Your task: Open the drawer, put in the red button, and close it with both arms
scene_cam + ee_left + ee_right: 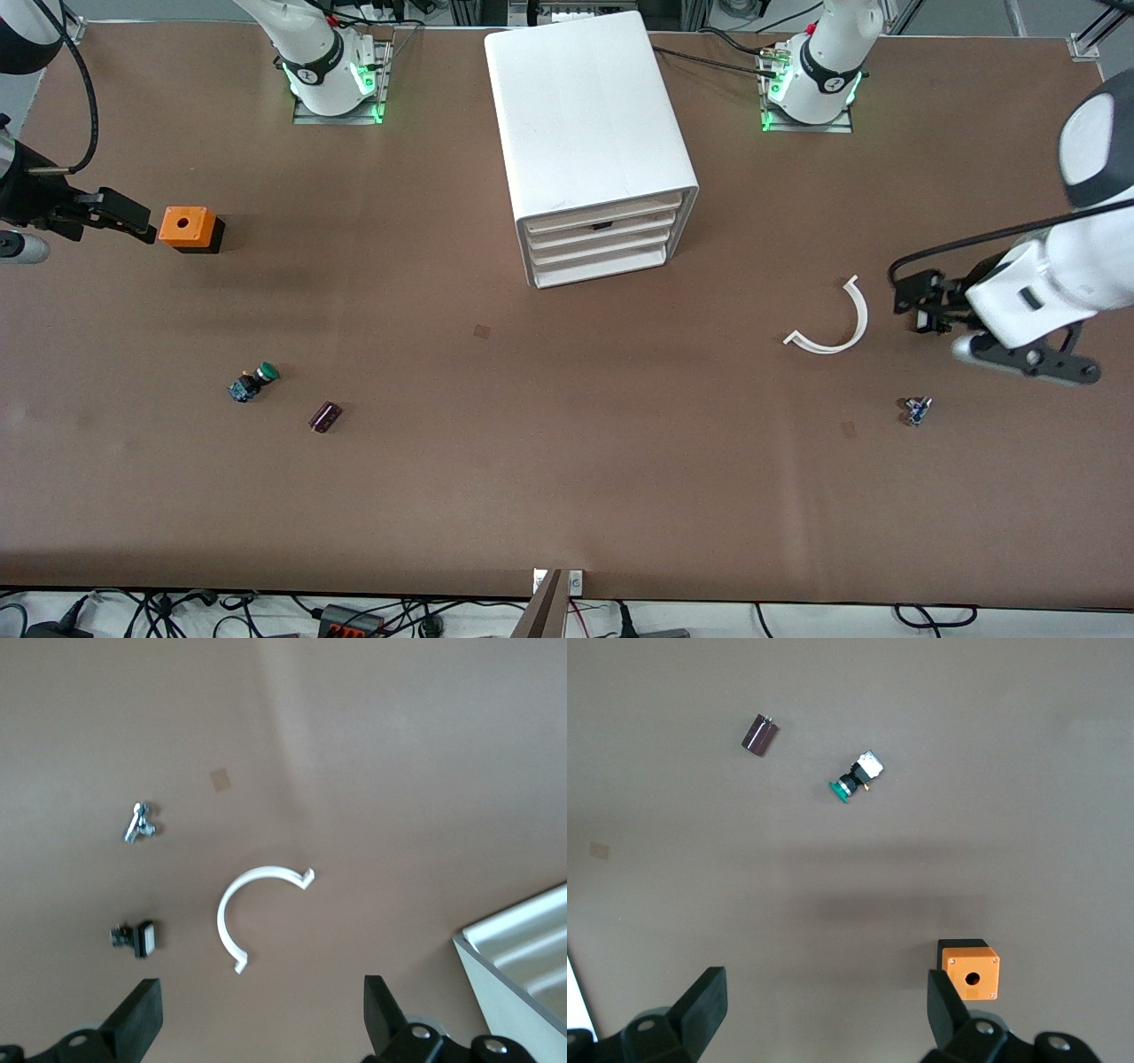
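The white cabinet (pixel 585 124) stands mid-table between the two arm bases, and its stacked drawers (pixel 599 248) are all pushed in. A corner of the cabinet (pixel 523 948) shows in the left wrist view. No red cap shows in any view, so the red button is hidden or out of view. My left gripper (pixel 917 306) (pixel 260 1010) hangs open and empty over the table at the left arm's end, beside a white C-shaped ring (pixel 833 323) (pixel 257 912). My right gripper (pixel 133 220) (pixel 824 992) hangs open and empty beside an orange box (pixel 188 228) (pixel 970 970).
A small black part with a white end (pixel 135 937) lies by the left gripper. A silver-blue bit (pixel 917 410) (pixel 139 822) lies nearer the camera. A green-capped button (pixel 254 383) (pixel 855 778) and a dark purple cylinder (pixel 325 416) (pixel 759 734) lie toward the right arm's end.
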`<move>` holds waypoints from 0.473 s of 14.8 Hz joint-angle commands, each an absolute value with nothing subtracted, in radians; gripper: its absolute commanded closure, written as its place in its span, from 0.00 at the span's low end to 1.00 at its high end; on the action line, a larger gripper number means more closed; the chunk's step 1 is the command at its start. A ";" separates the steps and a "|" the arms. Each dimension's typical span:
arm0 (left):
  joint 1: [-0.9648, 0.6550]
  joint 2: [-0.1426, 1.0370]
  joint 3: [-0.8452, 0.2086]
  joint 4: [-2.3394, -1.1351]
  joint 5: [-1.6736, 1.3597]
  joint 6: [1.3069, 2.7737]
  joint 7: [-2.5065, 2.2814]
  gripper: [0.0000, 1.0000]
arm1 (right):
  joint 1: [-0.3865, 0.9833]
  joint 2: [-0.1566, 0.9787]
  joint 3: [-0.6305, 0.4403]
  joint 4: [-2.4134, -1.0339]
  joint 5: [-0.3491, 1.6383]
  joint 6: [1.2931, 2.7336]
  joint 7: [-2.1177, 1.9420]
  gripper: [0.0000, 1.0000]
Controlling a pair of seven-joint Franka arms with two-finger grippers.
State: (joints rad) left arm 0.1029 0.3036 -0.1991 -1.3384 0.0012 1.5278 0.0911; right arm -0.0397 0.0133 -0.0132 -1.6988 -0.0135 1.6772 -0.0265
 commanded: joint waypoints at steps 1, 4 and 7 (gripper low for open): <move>0.066 0.080 -0.131 -1.630 -0.037 1.650 0.077 0.00 | -0.038 -0.014 -0.011 -1.720 -0.026 1.674 -0.038 0.00; -0.008 -0.055 -0.065 -1.844 -0.035 1.862 0.077 0.00 | -0.040 -0.014 -0.011 -1.720 -0.025 1.674 -0.037 0.00; 0.009 -0.051 -0.063 -1.796 -0.038 1.855 0.069 0.00 | -0.040 -0.014 -0.012 -1.720 -0.018 1.674 -0.034 0.00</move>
